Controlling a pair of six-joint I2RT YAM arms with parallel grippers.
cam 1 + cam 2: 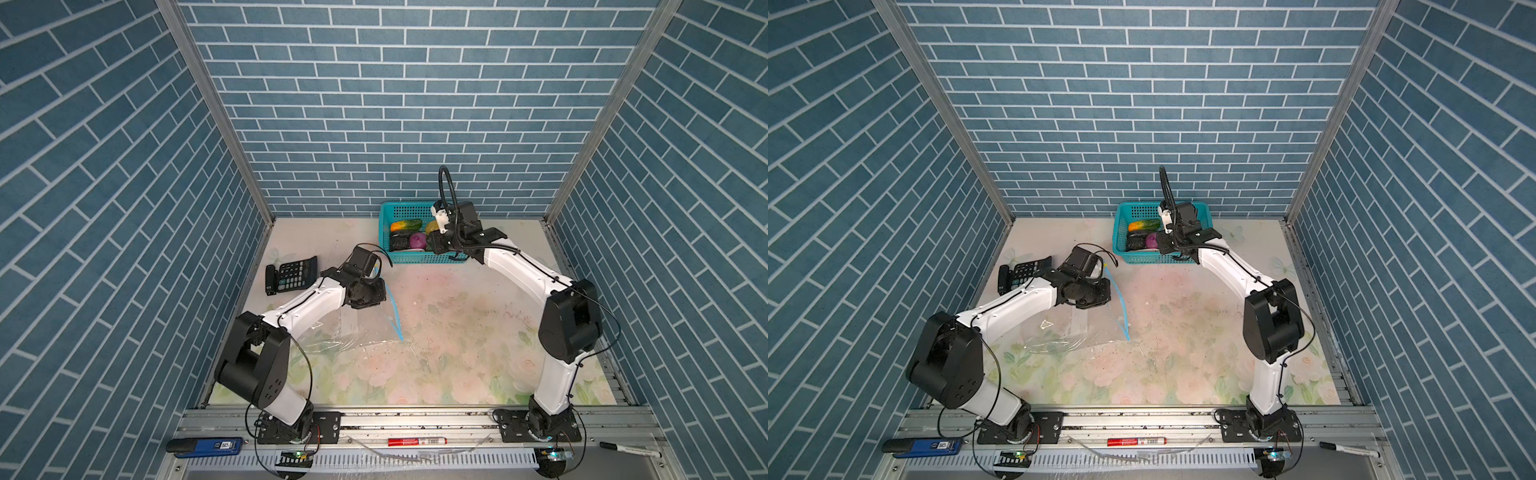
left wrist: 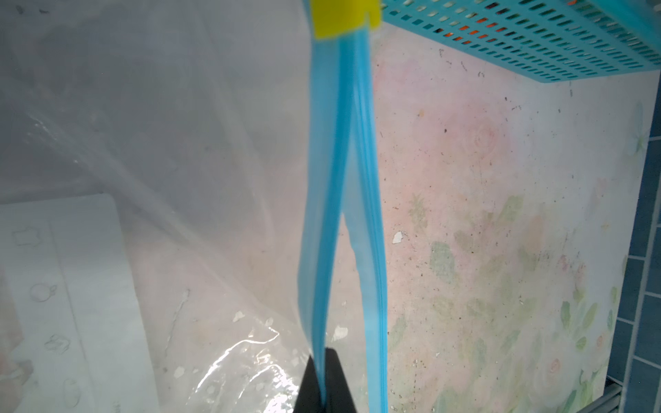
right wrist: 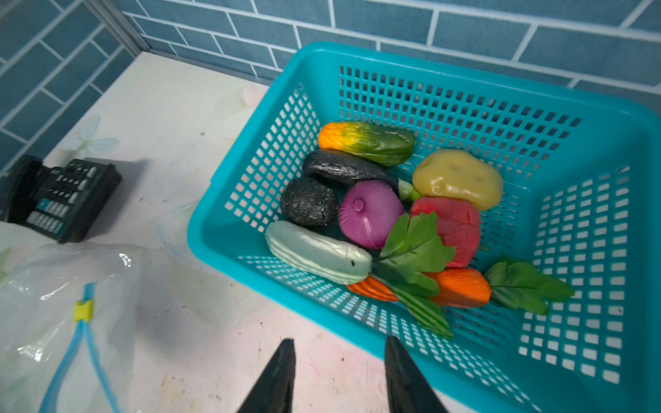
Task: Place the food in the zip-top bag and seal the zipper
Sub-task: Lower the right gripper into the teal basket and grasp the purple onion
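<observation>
Blue zipper (image 2: 339,178) is pinched in my left gripper (image 2: 323,386), right gripper (image 3: 339,375) half-open and empty above the basket (image 3: 357,53), no food (image 3: 372,218) bagged yet.

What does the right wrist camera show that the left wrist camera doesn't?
Only right wrist: the purple onion, yellow fruit and calculator, plus the open right gripper. Only left wrist: the left gripper shut on the zipper, and a white label patch. Both: the teal basket, the clear bag, the yellow slider and the floral table.
</observation>
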